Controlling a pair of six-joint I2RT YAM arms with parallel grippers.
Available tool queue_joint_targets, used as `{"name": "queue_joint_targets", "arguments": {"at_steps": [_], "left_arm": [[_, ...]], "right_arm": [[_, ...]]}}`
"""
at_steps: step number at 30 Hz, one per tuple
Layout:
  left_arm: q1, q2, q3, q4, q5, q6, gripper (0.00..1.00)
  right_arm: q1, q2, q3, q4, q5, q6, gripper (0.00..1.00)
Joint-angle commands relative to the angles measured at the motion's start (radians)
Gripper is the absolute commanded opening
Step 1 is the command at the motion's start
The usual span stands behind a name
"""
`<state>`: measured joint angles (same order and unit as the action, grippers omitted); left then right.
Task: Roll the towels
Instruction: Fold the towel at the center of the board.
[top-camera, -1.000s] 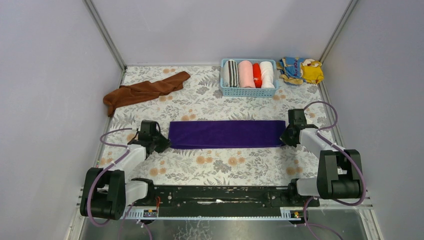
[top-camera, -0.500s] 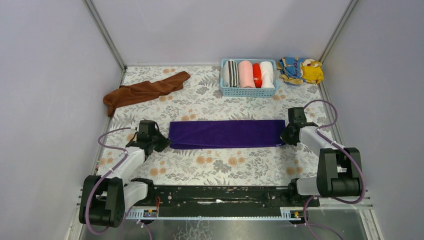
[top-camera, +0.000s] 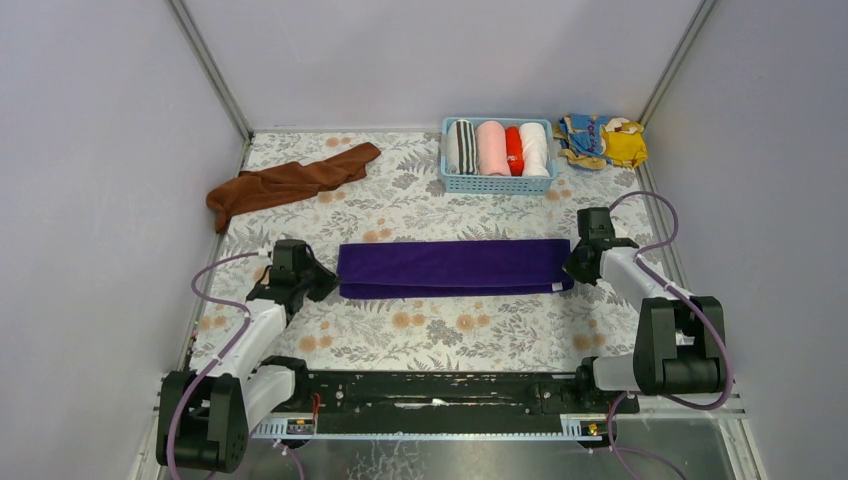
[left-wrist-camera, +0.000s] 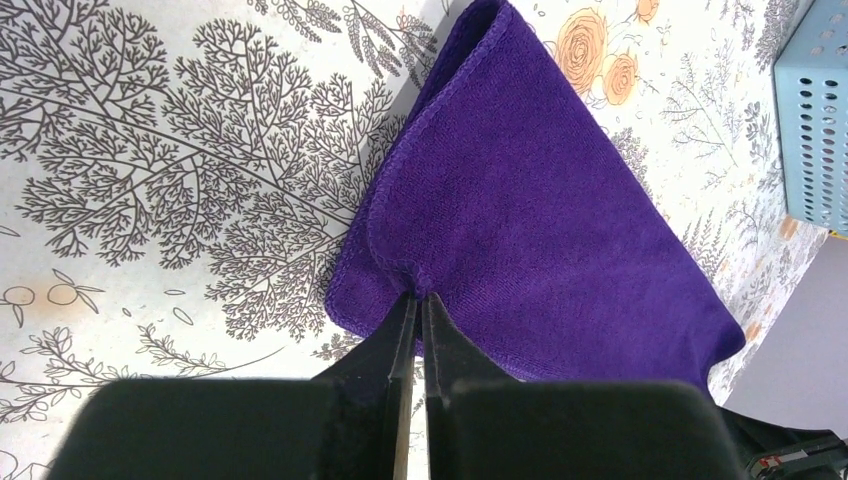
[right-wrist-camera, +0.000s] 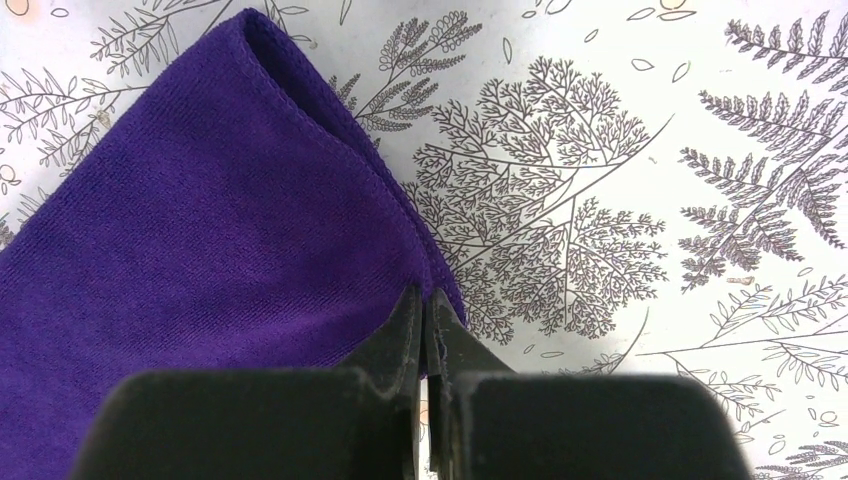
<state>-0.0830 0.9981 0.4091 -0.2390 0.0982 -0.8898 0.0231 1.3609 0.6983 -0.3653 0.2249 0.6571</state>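
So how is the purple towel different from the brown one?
The purple towel lies folded in a flat strip; the brown towel is scrunched up. The purple towel is pinched at both ends by the left gripper and right gripper; nothing touches the brown towel. Neither is rolled yet.

Lighting was bright and even everywhere, soft and diffuse, with no obvious single source. The top view came out sharp, with only faint soft shadows beside the basket (top-camera: 497, 183) and a bit of glare on the metal strip (top-camera: 400, 455) at the bottom edge. Both wrist views were crisp on the purple towel (left-wrist-camera: 540, 230) weave and the table (right-wrist-camera: 640, 200) print, but the black fingers (left-wrist-camera: 380, 350) right at the lens were dark, nearly featureless blobs.
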Motion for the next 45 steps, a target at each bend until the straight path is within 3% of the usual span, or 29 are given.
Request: {"name": "queue_joint_targets", "arguments": {"at_steps": [1,11,19,23,26,29,33,39,45], "left_arm": [[0.008,-0.004,-0.027,-0.006,0.007,-0.010,0.00],[0.003,0.018,-0.146,0.091,0.049,-0.049,0.00],[-0.002,-0.013,-0.137,0.055,0.036,-0.043,0.03],[-0.001,-0.016,-0.105,-0.001,-0.009,-0.035,0.31],[-0.001,-0.037,-0.061,-0.042,-0.026,-0.016,0.40],[0.000,-0.057,0.002,-0.098,-0.051,0.019,0.49],[-0.001,-0.052,0.115,-0.154,-0.057,0.082,0.53],[0.000,0.079,0.248,-0.079,0.016,0.152,0.54],[-0.004,0.396,0.334,0.081,0.129,0.154,0.29]], "right_arm": [[-0.008,-0.004,0.016,0.002,0.079,-0.019,0.00],[-0.009,0.100,0.002,0.048,0.066,-0.016,0.00],[-0.009,0.113,0.020,0.031,0.065,-0.017,0.04],[-0.009,0.067,0.023,-0.010,0.103,-0.024,0.36],[-0.009,0.031,0.039,-0.040,0.119,-0.040,0.57],[-0.010,-0.009,0.063,-0.055,0.105,-0.082,0.67],[-0.009,-0.084,0.109,-0.053,0.058,-0.142,0.73],[-0.009,-0.112,0.112,0.106,-0.173,-0.249,0.80],[-0.009,0.037,0.117,0.322,-0.379,-0.243,0.74]]}}
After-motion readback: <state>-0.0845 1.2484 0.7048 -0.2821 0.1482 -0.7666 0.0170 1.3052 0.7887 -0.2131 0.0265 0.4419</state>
